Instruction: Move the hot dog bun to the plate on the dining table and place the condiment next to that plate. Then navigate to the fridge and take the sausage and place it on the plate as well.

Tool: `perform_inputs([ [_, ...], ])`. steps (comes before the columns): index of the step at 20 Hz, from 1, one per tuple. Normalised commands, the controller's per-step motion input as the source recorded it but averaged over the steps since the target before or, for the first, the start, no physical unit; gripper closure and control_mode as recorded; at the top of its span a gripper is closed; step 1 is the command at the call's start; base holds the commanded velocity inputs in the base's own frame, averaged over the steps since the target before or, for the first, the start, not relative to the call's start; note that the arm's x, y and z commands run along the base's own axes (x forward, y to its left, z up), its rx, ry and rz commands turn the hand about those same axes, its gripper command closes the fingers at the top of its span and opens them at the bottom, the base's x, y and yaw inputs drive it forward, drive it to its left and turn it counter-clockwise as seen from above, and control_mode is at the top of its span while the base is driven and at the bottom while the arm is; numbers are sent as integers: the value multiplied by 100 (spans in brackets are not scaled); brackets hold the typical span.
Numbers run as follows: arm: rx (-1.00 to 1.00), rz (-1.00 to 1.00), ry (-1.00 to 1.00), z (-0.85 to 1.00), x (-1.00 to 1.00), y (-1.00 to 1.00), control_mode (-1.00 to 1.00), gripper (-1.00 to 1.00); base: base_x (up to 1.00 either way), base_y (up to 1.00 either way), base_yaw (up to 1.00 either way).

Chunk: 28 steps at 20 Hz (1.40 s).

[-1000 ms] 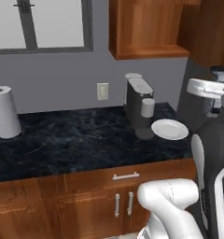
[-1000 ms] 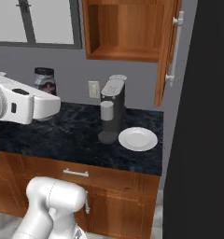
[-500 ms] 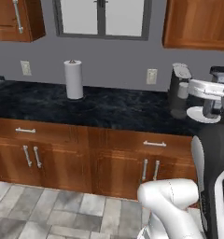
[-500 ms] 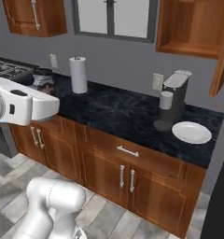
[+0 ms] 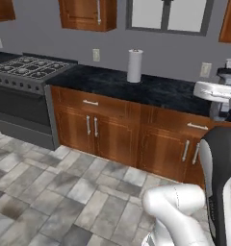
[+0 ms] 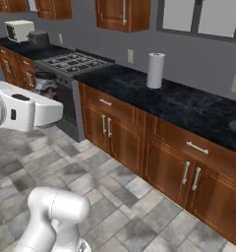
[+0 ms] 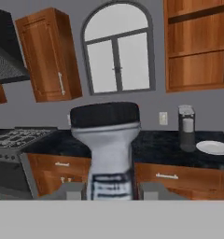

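Now the base has swung left along the counter (image 5: 151, 89), bringing the stove (image 5: 26, 67) into sight; the gripper (image 7: 109, 189) stays clamped on the condiment (image 7: 107, 144), upright between its fingers, presumably table-bound.

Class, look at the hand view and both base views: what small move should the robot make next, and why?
Probably keep driving with the grip unchanged, turning on toward the dining table. The pincer is shut on the condiment, upright between its fingers, and ahead lie a stove, a paper-towel roll and a white plate, not the patterned plate.
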Motion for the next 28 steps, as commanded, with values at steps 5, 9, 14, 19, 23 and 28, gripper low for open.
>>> perform_inputs([
  [5,0,0,0,0,0,0,100,100,-92,75,37],
  [9,0,0,0,0,0,0,100,100,-98,82,30],
  [14,0,0,0,0,0,0,100,100,-90,94,23],
  [19,0,0,0,0,0,0,100,100,-83,100,18],
  [23,0,0,0,0,0,0,100,100,-69,100,12],
  [28,0,0,0,0,0,0,100,100,-53,100,6],
])
